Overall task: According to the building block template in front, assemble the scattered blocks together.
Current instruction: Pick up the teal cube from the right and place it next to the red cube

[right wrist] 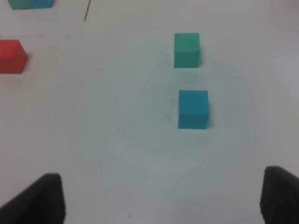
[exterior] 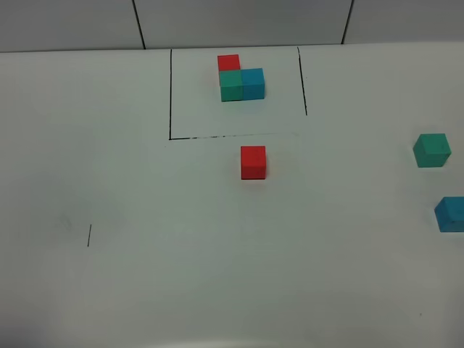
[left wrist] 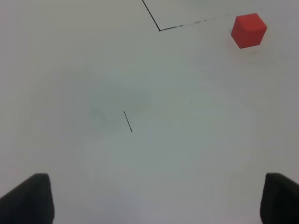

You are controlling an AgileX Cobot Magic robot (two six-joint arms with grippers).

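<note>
The building block template (exterior: 239, 80) is an L of red, teal-green and blue cubes inside a thin black frame at the far centre. Of the scattered blocks, the red cube (exterior: 253, 162) (left wrist: 249, 30) (right wrist: 11, 56) sits just in front of the frame. The teal-green cube (exterior: 432, 150) (right wrist: 187, 50) and the blue cube (exterior: 451, 214) (right wrist: 193, 109) lie at the right edge. Neither arm shows in the high view. My left gripper (left wrist: 156, 186) is open over bare table, well short of the red cube. My right gripper (right wrist: 162, 175) is open too, a short way from the blue cube.
The white table (exterior: 181, 275) ends at a tiled wall (exterior: 239, 22) behind the template. A short black pen mark (exterior: 89, 235) (left wrist: 128, 122) lies at the left. The frame's front-left corner (left wrist: 160, 30) shows in the left wrist view.
</note>
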